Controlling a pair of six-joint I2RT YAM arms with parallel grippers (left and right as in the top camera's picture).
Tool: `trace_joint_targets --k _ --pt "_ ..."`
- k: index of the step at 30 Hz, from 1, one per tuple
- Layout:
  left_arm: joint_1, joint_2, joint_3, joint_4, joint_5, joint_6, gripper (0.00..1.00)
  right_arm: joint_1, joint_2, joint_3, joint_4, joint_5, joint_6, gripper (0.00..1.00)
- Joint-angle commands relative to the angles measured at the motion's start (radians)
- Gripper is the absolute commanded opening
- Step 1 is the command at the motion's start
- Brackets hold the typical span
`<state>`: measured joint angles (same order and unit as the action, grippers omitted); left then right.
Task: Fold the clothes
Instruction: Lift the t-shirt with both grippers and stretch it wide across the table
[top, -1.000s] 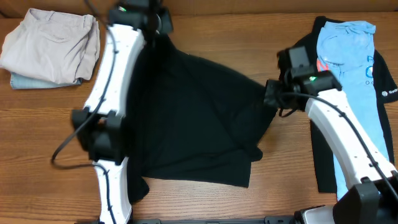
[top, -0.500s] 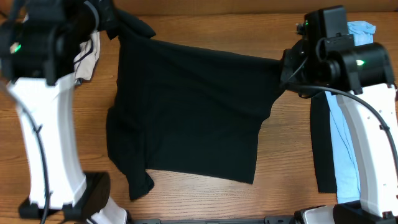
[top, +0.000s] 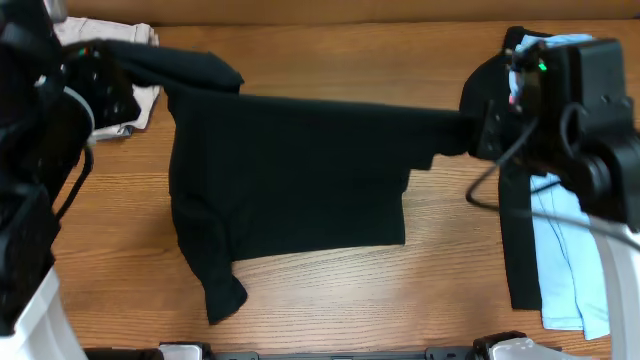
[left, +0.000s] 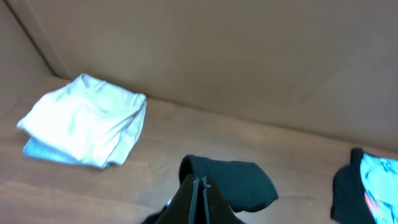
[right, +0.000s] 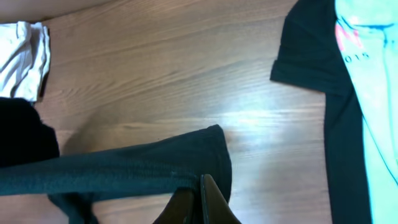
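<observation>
T-shirt (top: 290, 180) stretched wide — left tool (left: 197, 185), right tool (right: 201, 185) pinching it.

Five garments (top: 290, 190) (top: 565, 280) (top: 518, 250) (left: 87, 124) (left: 40, 151), two pincers (left: 196, 198) (right: 200, 200).

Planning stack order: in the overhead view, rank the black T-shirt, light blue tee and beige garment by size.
Largest to smallest: black T-shirt, light blue tee, beige garment; last two partly hidden, so unsure.
</observation>
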<state>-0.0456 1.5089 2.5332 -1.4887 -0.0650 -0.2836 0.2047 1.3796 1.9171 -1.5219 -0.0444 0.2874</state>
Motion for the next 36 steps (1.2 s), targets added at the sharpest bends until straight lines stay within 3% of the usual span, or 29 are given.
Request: trace_joint_targets --k 1,13,22,28,36 --pt "0.008 -0.038 0.018 -0.026 -0.035 0.023 0.04 -0.004 -0.094 0.029 -0.031 0.051 -0.008 0.04" --pt "0.008 -0.212 0.018 0.006 -0.051 0.042 0.04 -0.004 -0.306 0.042 -0.066 0.050 -0.003 0.04" --pt "0.008 -0.304 0.018 0.031 -0.097 0.045 0.04 -0.004 -0.325 0.104 -0.047 0.051 -0.008 0.04" --pt "0.008 -0.225 0.013 0.021 -0.100 0.045 0.04 -0.004 -0.242 0.104 0.033 0.051 -0.039 0.04" --pt "0.008 -0.016 0.013 0.043 -0.105 0.077 0.04 -0.004 -0.003 0.104 0.153 0.051 -0.112 0.04"
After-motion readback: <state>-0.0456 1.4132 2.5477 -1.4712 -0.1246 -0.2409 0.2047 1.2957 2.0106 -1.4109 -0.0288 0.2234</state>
